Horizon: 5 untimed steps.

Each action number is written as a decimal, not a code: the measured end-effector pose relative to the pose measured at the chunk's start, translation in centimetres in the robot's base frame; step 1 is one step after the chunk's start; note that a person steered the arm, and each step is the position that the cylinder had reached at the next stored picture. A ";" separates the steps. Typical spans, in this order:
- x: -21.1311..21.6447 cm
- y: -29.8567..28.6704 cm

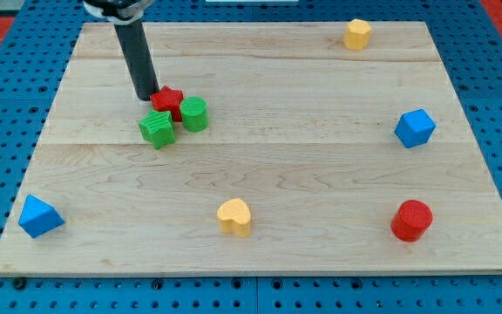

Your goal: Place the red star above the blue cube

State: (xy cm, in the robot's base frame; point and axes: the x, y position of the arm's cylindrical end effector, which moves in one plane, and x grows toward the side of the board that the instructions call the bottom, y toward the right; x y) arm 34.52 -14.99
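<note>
The red star (169,101) lies in the upper left part of the wooden board (260,166). It touches a green cylinder (194,114) on its right and a green star-like block (157,128) just below. My tip (145,97) rests right at the red star's left edge, seemingly touching it. The blue cube (415,128) sits far off at the view's right edge. A second blue block (39,216), wedge-like, lies at the bottom left corner.
A yellow hexagonal block (357,34) sits at the top right. A yellow heart (234,216) lies at bottom centre. A red cylinder (411,220) lies at bottom right. A blue pegboard surrounds the board.
</note>
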 end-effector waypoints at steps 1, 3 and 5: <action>3.7 -3.4; 2.9 1.5; -0.2 16.0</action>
